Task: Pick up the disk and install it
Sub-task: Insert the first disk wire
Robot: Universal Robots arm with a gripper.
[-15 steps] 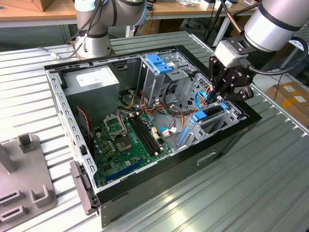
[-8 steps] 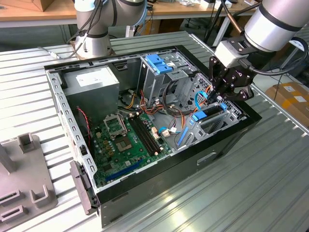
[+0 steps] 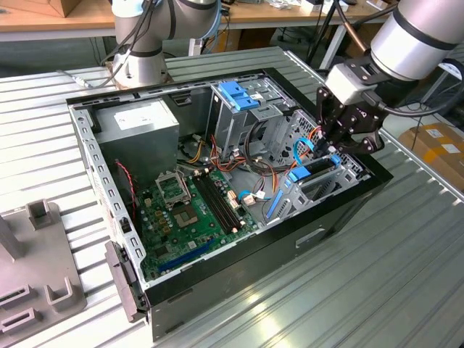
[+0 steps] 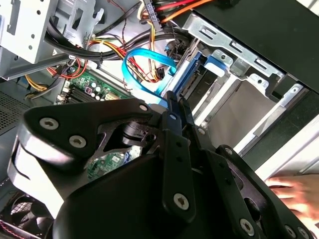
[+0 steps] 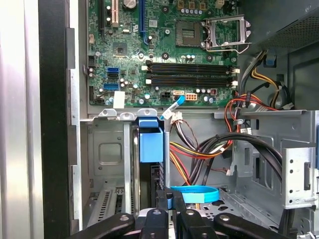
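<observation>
Over the drive cage [image 3: 313, 190] at the exterior view's right end of the open computer case [image 3: 239, 268], poised low with the gripper [image 3: 336, 148], fingers [image 4: 174, 149] pressed close together (tips just beside a looped blue cable [image 4: 144, 64]). Standing on edge inside that cage, the disk [image 5: 155, 174], thin edge toward the case's open side, long axis running from its blue tab [image 5: 151, 142] toward the fingertips. Beyond the tab in the first wrist view, motherboard [image 5: 164, 50]. Caught in the second wrist view, a person's hand [image 4: 294, 191] by the case wall.
</observation>
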